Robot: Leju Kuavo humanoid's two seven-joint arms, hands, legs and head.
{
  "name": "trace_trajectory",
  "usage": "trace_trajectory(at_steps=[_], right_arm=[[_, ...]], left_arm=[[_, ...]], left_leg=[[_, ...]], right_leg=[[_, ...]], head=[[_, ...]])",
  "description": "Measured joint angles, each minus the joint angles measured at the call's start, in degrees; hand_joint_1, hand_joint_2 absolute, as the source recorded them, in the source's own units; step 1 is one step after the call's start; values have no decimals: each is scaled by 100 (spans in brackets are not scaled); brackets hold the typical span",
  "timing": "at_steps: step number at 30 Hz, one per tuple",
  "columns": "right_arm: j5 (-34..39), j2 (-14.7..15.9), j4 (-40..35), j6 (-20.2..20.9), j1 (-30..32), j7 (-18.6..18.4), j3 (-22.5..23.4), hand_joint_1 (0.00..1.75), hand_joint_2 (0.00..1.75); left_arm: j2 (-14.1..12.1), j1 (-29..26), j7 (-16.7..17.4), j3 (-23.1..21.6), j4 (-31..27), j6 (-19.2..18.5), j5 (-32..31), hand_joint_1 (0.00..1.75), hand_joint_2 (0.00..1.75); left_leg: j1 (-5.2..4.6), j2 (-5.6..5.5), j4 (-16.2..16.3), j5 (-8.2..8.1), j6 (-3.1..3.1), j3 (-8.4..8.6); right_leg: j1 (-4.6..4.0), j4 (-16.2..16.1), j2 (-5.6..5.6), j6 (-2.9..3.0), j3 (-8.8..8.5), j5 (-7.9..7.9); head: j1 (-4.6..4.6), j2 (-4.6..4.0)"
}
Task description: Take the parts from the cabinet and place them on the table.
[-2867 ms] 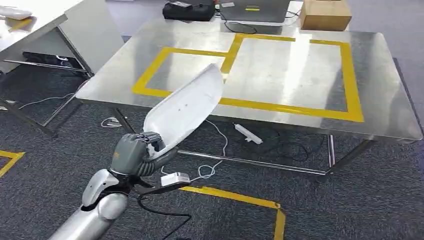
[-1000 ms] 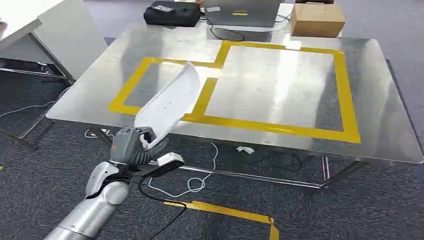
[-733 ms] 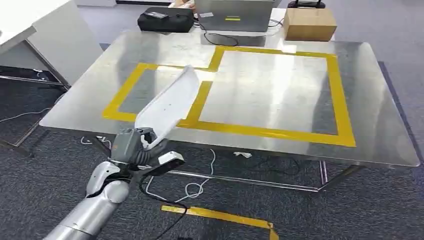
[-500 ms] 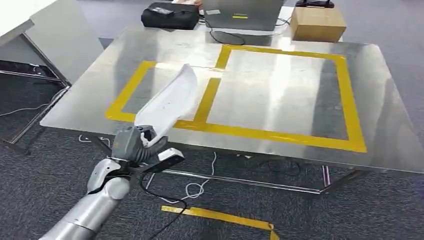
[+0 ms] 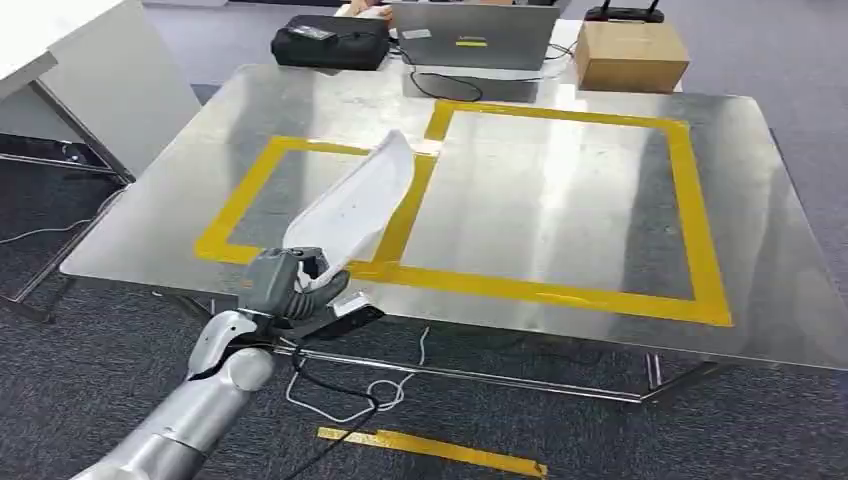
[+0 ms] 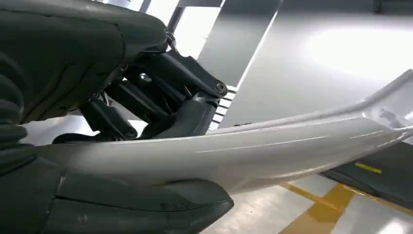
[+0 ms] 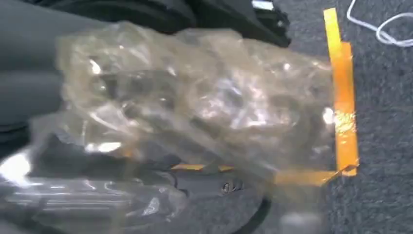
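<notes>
My left hand [image 5: 285, 285] grips the lower end of a long, curved white part [image 5: 355, 205]. The part slants up and away over the front edge of the steel table [image 5: 560, 180], its tip above the smaller yellow-taped rectangle [image 5: 250, 185]. In the left wrist view the white part [image 6: 253, 151] runs across between the thumb and the dark fingers [image 6: 160, 92] of the left hand [image 6: 73, 73]. My right hand [image 7: 29, 63] holds a clear crumpled plastic bag [image 7: 195, 107] above the carpet. The bag shows between its fingers and thumb, and its contents are too blurred to make out.
A laptop [image 5: 475, 35], a black bag [image 5: 330, 42] and a cardboard box [image 5: 630, 55] stand along the table's far edge. A white bench [image 5: 90, 70] stands at the left. Cables [image 5: 350, 390] and yellow floor tape [image 5: 430, 450] lie under the table's front.
The whole view has shifted: the camera has come closer to the table. The left hand, still holding the white part, now sits at the table's front edge.
</notes>
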State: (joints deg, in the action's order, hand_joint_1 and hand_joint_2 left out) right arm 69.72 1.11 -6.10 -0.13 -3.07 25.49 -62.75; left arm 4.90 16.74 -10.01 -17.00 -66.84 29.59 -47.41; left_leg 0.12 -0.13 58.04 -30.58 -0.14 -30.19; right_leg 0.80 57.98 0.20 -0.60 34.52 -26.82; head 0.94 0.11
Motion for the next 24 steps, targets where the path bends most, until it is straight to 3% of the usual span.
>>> trace_trajectory(at_steps=[1, 2, 4, 5, 6, 7, 9, 10, 12, 14, 16, 17, 19, 20, 21, 22, 24], right_arm=[[0, 0, 0, 0, 1, 4, -9, 0, 0], [0, 0, 0, 0, -7, 4, -20, 0, 0], [0, 4, 0, -4, -21, 4, -26, 0, 0], [4, 7, 0, -4, -10, 4, -26, 0, 0], [2, 7, 0, -2, 2, 4, -28, 0, 0], [-4, 7, 0, -2, 8, 4, -33, 0, 0], [-13, 7, -2, -2, 1, 2, -39, 0, 0], [-18, 4, -4, 0, -1, 2, -52, 0, 0], [-28, 4, -9, -4, -34, -13, -70, 0, 0], [-31, 4, -9, -4, -33, -29, -74, 0, 0], [-41, 13, -11, -4, -51, -51, -83, 0, 0], [-52, 13, -11, -4, -60, -57, -94, 0, 0], [-72, 13, -13, 0, -79, -66, -120, 0, 0], [-83, 13, -13, 0, -69, -66, -129, 0, 0], [-96, 15, -15, -2, -58, -77, -146, 0, 0], [-101, 15, -15, -4, -53, -79, -160, 0, 0], [-116, 26, -15, -11, -53, -81, -170, 0, 0]], left_arm=[[2, 33, 0, -2, 11, 0, 0, 175, 175], [2, 57, 0, -4, 30, 0, 0, 175, 175], [-4, 53, 4, -2, 68, -2, 0, 175, 175], [-7, 44, 7, -2, 94, -4, 2, 175, 175], [-7, 42, 9, -4, 124, -7, 2, 175, 175], [-7, 47, 15, -4, 151, -13, -2, 175, 175], [-7, 88, 37, -4, 199, -15, -31, 175, 175], [-7, 119, 42, -7, 234, -17, -53, 175, 175], [4, 226, 66, -26, 338, -37, -68, 175, 175], [13, 273, 77, -50, 411, -39, -101, 175, 175], [46, 347, 109, -79, 524, -42, -144, 175, 175], [72, 415, 111, -111, 594, -48, -144, 175, 175], [109, 500, 111, -144, 708, -57, -153, 175, 175], [122, 524, 111, -162, 811, -68, -168, 175, 175], [140, 528, 114, -177, 885, -81, -179, 175, 175], [144, 540, 116, -194, 939, -83, -186, 175, 175], [172, 617, 127, -238, 1062, -90, -197, 175, 175]], left_leg=[[-4, 0, 214, -93, -28, -80], [8, 1, 596, -256, -54, -284], [29, 0, 1531, -564, -88, -851], [29, 0, 1789, -563, -90, -1050], [29, 0, 1775, -412, -85, -1119], [27, 0, 1526, -122, -67, -1072], [13, 0, 551, 596, 11, -734], [-6, -4, 321, 659, 59, -628], [-40, 4, 98, 476, 111, -526], [-50, -13, 92, 466, 137, -544], [18, -12, -38, 470, 187, -418], [26, -8, -47, 448, 215, -393], [22, -7, -46, 396, 238, -350], [21, -6, -43, 358, 237, -314], [21, -7, -42, 318, 232, -263], [22, -10, -42, 278, 227, -207], [30, -18, -39, 173, 199, -58]], right_leg=[[1, -6, -6, 56, -47, -36], [1, -6, -10, 88, -72, -60], [-4, -5, -4, 105, -123, -120], [-7, -4, 3, 102, -156, -152], [-9, -4, 10, 101, -204, -184], [-13, -4, 21, 94, -265, -227], [-20, -5, 38, 69, -411, -318], [-13, -18, 37, 52, -425, -357], [-30, -20, 32, -34, -406, -377], [-22, -89, 15, -83, -427, -379], [-32, 11, 4, -148, -385, -469], [-24, 339, 8, -156, -195, -596], [-11, 1298, 4, -188, 404, -923], [-13, 1716, 5, -202, 696, -995], [-12, 1813, 4, -211, 844, -880], [-11, 1659, 3, -216, 839, -647], [-7, 700, -6, -204, 515, 78]], head=[[26, -2], [39, -2], [35, -2], [37, -2], [37, -2], [37, -2], [37, -2], [35, -2], [52, -2], [44, -2], [37, -2], [20, -2], [28, -2], [22, -2], [22, -2], [24, -2], [22, -2]])
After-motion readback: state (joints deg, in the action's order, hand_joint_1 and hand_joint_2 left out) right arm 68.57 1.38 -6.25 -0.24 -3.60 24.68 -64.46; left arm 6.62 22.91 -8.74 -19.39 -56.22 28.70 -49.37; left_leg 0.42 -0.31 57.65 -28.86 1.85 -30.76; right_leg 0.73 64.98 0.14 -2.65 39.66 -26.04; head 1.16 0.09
